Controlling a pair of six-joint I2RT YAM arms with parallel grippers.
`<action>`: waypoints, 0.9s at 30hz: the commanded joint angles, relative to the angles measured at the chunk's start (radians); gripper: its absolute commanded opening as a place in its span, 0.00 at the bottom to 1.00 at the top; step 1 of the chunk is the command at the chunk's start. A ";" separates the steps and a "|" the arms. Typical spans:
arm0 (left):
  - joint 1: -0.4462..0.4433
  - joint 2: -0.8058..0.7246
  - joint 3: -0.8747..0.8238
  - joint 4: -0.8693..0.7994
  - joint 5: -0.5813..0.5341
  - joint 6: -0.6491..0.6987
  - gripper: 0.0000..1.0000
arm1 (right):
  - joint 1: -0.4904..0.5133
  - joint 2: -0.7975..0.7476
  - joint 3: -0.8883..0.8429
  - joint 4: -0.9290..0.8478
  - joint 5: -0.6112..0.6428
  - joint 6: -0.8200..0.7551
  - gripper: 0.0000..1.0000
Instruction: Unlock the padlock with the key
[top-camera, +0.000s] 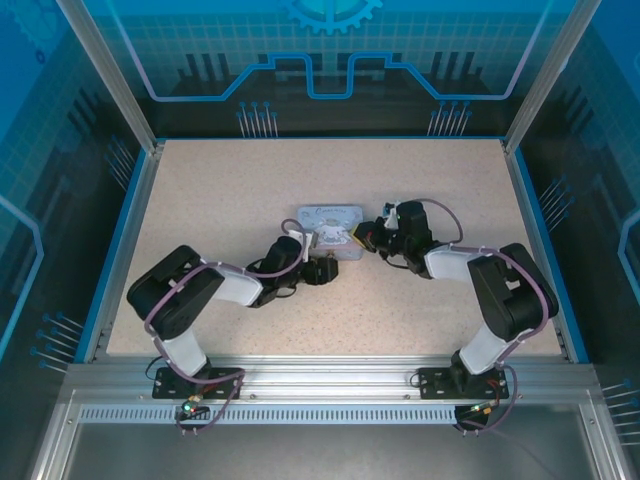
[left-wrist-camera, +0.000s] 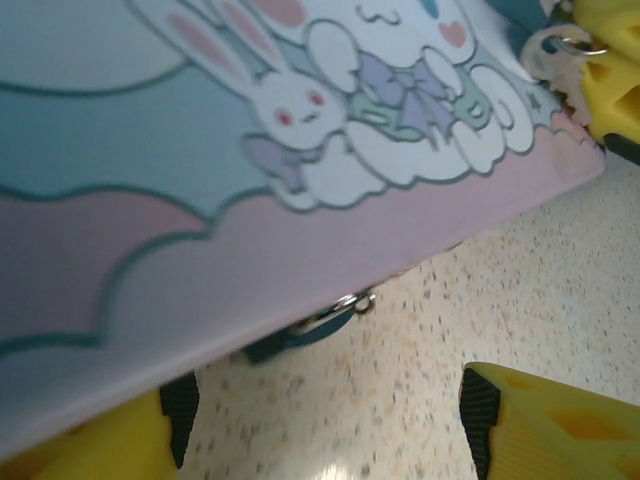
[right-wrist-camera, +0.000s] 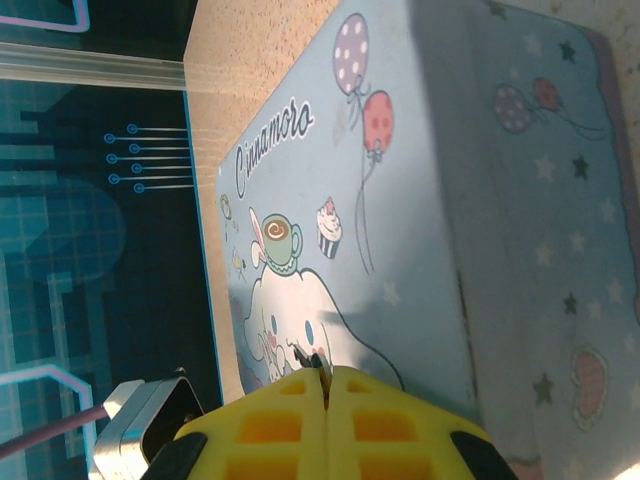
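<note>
Left gripper (left-wrist-camera: 330, 415): fingers spread wide, low over the worktop (left-wrist-camera: 500, 290), facing the tin's (left-wrist-camera: 200, 230) side. Padlock (left-wrist-camera: 318, 325): small dark body with a silver loop, just ahead of that gripper, tucked under the tin's lower edge. Right gripper (right-wrist-camera: 325, 378): fingers pressed together, pinching the key (right-wrist-camera: 311, 358). Its thin tip juts out toward the tin's printed face. Whether it touches cannot be told.
</note>
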 joint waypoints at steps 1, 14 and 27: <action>-0.003 0.090 0.043 0.059 -0.041 0.048 0.71 | 0.008 0.059 0.045 -0.020 0.028 0.002 0.00; 0.008 0.235 0.120 0.162 -0.064 0.040 0.71 | -0.030 0.196 0.117 0.029 -0.013 0.031 0.00; 0.052 0.308 0.072 0.401 0.014 -0.171 0.71 | -0.035 0.209 0.114 0.043 -0.020 0.037 0.00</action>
